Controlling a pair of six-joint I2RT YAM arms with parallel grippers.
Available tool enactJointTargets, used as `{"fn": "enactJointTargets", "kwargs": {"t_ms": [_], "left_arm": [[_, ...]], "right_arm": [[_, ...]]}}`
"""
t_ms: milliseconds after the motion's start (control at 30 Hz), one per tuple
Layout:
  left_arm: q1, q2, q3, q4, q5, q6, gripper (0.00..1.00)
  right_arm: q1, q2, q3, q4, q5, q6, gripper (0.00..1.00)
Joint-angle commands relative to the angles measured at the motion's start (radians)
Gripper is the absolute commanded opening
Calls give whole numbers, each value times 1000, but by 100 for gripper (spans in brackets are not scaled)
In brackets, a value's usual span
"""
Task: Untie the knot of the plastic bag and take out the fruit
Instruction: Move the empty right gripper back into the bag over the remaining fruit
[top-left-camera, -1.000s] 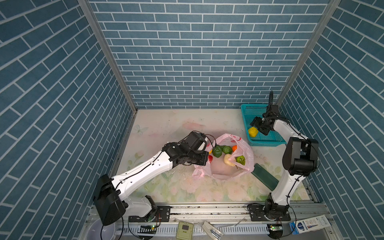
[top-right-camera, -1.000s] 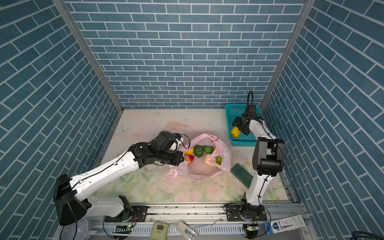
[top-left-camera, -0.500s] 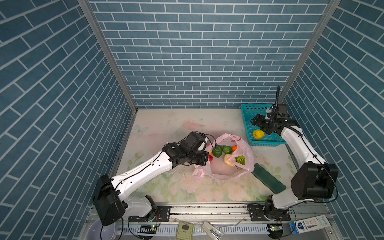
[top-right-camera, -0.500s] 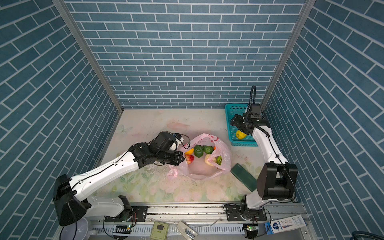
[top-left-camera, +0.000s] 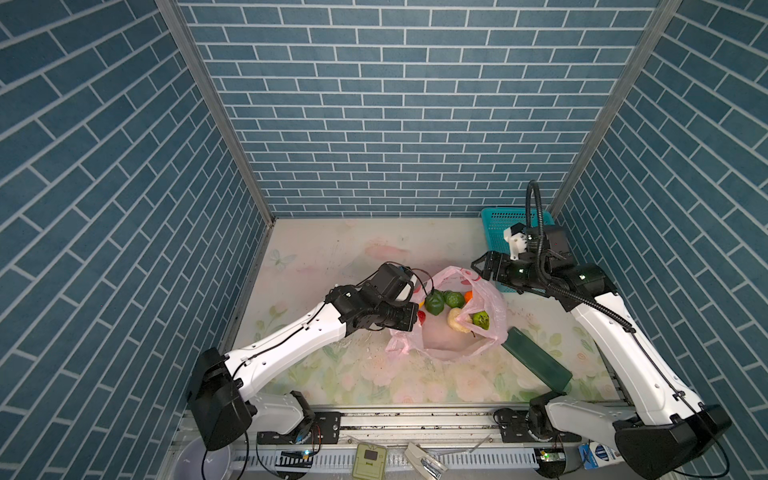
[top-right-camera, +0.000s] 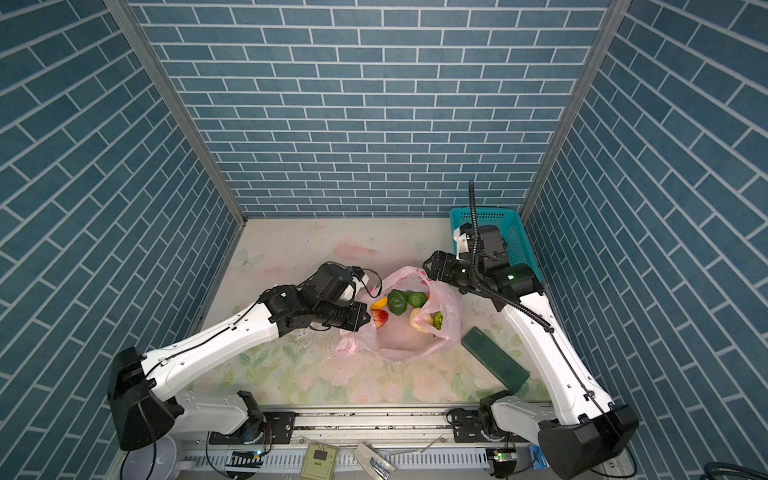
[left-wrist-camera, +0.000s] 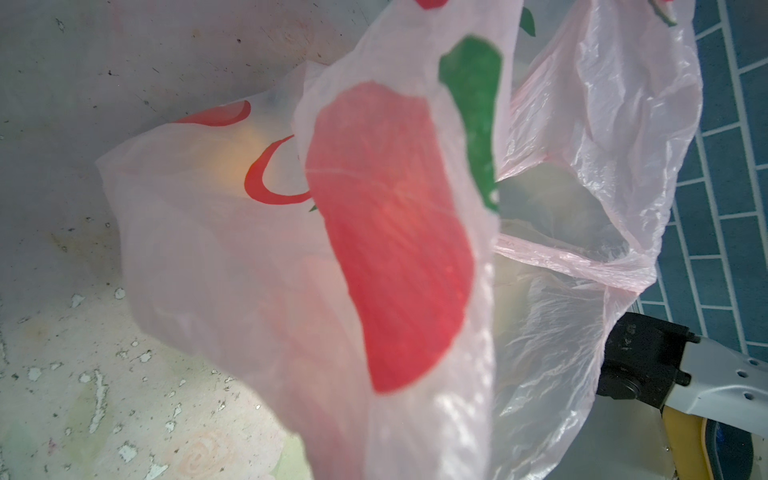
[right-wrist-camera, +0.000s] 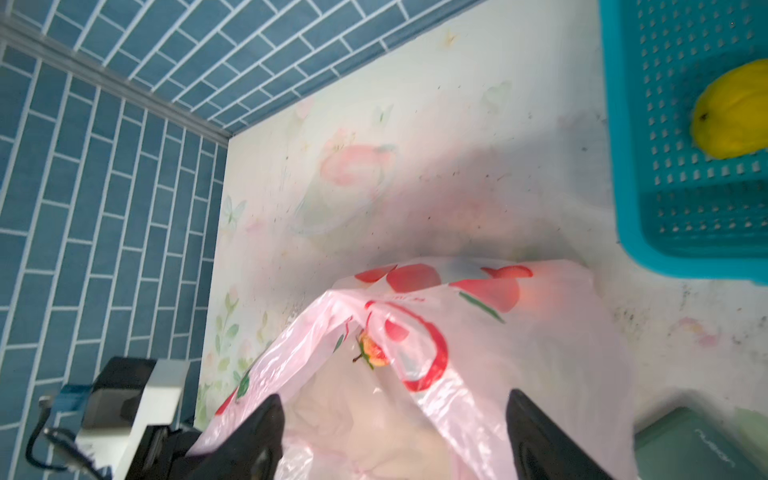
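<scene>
We list, mid-frame, the plastic bag, untied, mouth held open because our left gripper clamps its left rim, fruit showing inside; our right gripper, spread wide and empty, hovers at upper right, seemingly poised to pick.

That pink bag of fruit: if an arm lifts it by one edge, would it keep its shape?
Probably not. The pink bag looks thin and crinkled, sagging in folds, so it would likely flop. The loose fruit would probably roll toward the lowest spot. Its glossy film might slip from a light grip.
</scene>
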Motion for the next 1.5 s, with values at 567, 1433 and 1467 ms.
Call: {"fn": "enactJointTargets", "kwargs": {"t_ms": [567,1433,1467], "left_arm": [[19,-12,-5,9,3,11,0],[27,-5,44,51,7,17,0],[27,-5,44,50,10,20,0]], "right_arm": [[453,48,-259,251,324,70,83],[553,277,-484,572,324,171,72],[548,292,-478,584,326,180,73]]}}
